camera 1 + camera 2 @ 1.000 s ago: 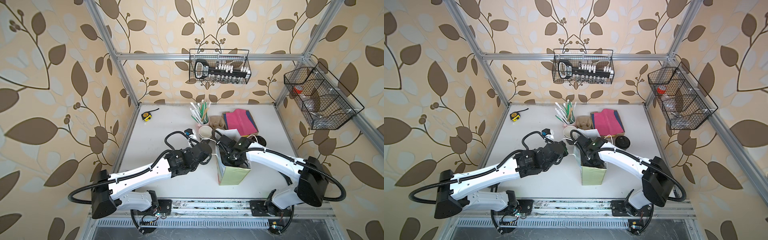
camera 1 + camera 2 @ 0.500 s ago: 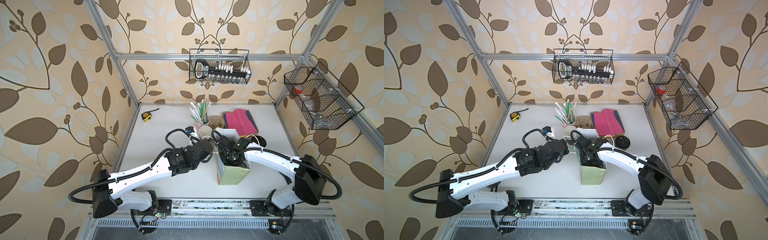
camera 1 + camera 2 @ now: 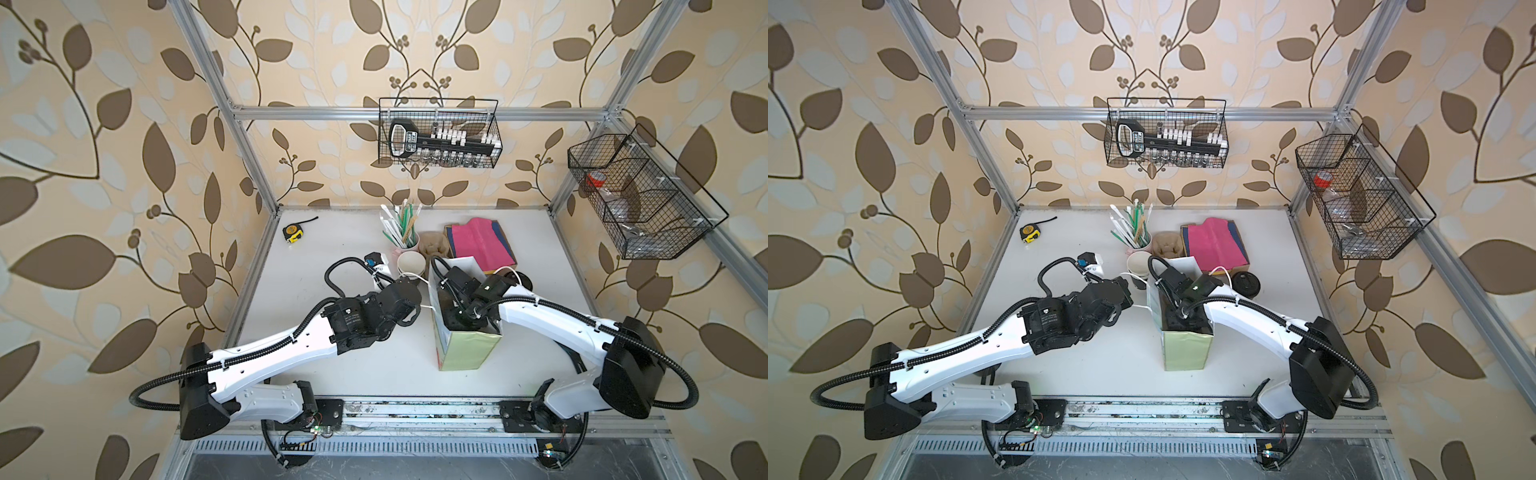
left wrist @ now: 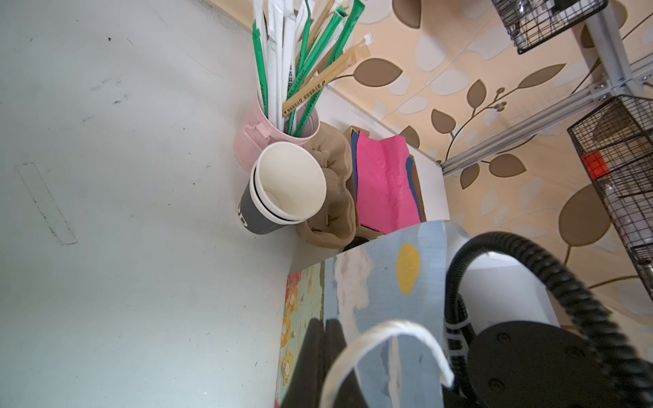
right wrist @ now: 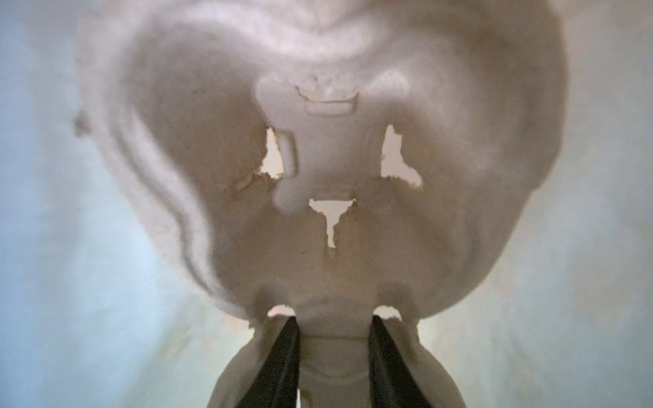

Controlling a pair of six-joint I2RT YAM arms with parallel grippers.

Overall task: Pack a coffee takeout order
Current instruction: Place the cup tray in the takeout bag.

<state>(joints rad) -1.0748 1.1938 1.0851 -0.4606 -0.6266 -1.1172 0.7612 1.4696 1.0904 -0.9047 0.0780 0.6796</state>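
Note:
A green and blue paper bag [image 3: 465, 345] stands upright mid-table. My right gripper [image 5: 332, 319] reaches down inside it, shut on the middle bridge of a brown pulp carrier [image 5: 318, 159] that fills the right wrist view. My left gripper [image 4: 325, 323] is shut beside the bag [image 4: 385, 282], holding its white cord handle [image 4: 388, 326] and pulling that side outward. The bright pink napkin [image 3: 478, 243] lies on a pile at the back. The cup with the black domed lid [image 3: 1246, 284] stands behind the right arm.
A stack of lidless cups [image 3: 411, 264] and a pink can of straws [image 3: 401, 232] stand just behind the bag, with more pulp carriers [image 3: 434, 245] beside them. A tape measure [image 3: 293, 232] lies at the back left. Wire baskets [image 3: 438, 139] hang on the walls.
Almost nothing differs. The right wrist has shifted slightly in the bag's mouth, and the left arm holds still on the handle.

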